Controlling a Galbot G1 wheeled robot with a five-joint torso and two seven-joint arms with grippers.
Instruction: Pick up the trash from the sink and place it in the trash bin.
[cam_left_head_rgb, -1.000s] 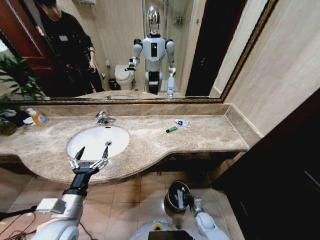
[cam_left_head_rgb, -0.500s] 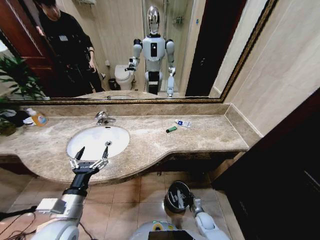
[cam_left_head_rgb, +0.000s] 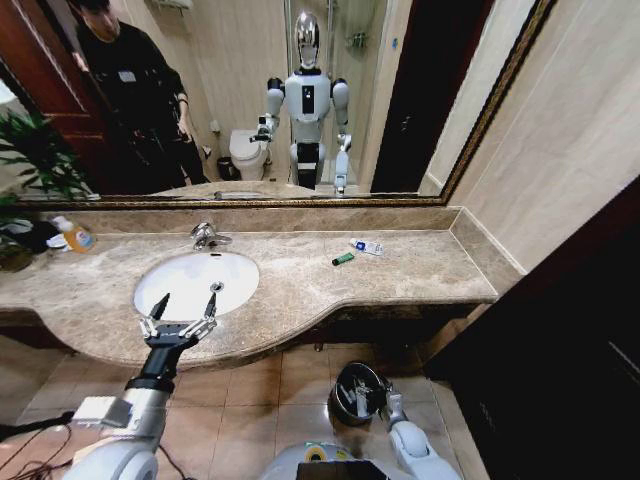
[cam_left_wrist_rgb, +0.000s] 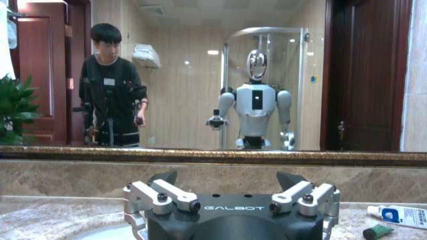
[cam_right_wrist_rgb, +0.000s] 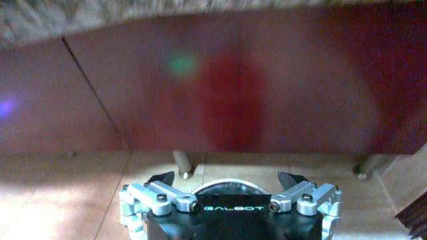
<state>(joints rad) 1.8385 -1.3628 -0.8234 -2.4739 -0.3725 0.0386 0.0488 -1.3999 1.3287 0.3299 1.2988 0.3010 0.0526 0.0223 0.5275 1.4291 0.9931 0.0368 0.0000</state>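
Sink (cam_left_head_rgb: 190, 280): white basin, nothing visible inside.
Trash: white tube (cam_left_head_rgb: 367, 247) and green piece (cam_left_head_rgb: 343, 259) lie together on the counter (cam_left_head_rgb: 420, 270).
Bin (cam_left_head_rgb: 355, 392): on the floor, contents unclear.
Left gripper (cam_left_head_rgb: 186, 305): spread wide, empty, well above the sink's front rim.
Right gripper (cam_right_wrist_rgb: 227, 176): spread wide over the bin.

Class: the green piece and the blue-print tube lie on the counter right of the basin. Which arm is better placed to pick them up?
Probably right. The left gripper hovers open well above the sink rim, while the right gripper hangs low by the trash bin. Green piece and tube lie farther right.
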